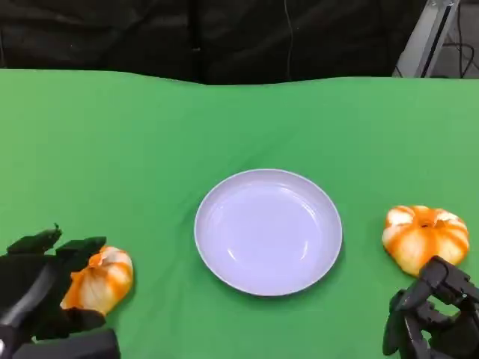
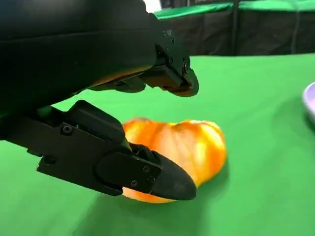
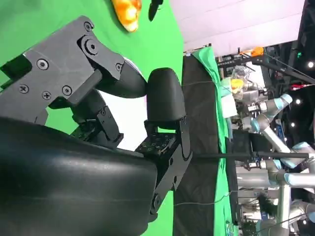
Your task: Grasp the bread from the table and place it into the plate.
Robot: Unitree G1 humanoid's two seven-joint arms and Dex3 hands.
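A white plate (image 1: 268, 232) lies in the middle of the green table. One orange-and-white bread (image 1: 101, 279) sits at the near left. My left hand (image 1: 45, 295) is around it, with fingers (image 2: 162, 78) above it and a thumb (image 2: 147, 174) low at its side. The bread (image 2: 192, 145) still rests on the cloth, and the upper fingers stand clear of it. A second bread (image 1: 425, 238) lies at the near right. My right hand (image 1: 434, 318) sits just in front of it with fingers (image 3: 165, 96) curled in and nothing in them.
The green cloth (image 1: 239, 120) runs back to a dark curtain behind the table's far edge. A metal frame leg (image 1: 426, 37) stands at the back right. In the right wrist view, the left bread (image 3: 127, 12) lies across the table.
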